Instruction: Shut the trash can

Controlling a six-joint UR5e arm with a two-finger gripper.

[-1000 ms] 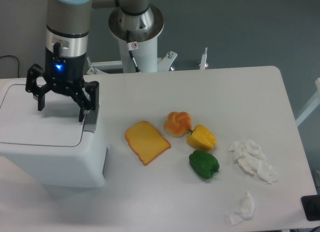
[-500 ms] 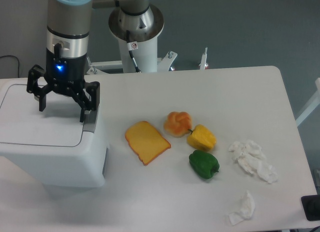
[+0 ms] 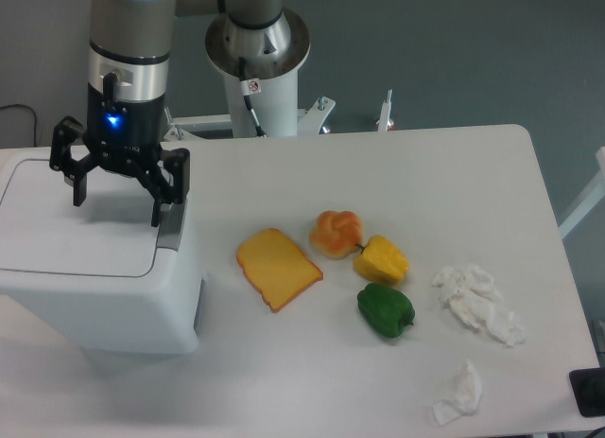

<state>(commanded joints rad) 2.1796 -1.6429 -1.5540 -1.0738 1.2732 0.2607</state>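
The trash can (image 3: 95,277) sits at the left edge of the surface (image 3: 378,173), its flat lid lying down, seemingly shut. Directly above the lid's far right part hangs the gripper (image 3: 121,194), fingers (image 3: 159,203) spread wide and empty; whether they touch the lid is unclear.

A white desk (image 3: 425,173) carries the loose items. An orange slice of bread (image 3: 277,267) lies flat near its middle. To its right a round orange bun (image 3: 336,233) touches a yellow bell pepper (image 3: 382,259), with a green bell pepper (image 3: 385,310) just nearer. Crumpled white tissue (image 3: 477,303) lies further right, and a smaller crumpled tissue (image 3: 459,394) near the front edge.
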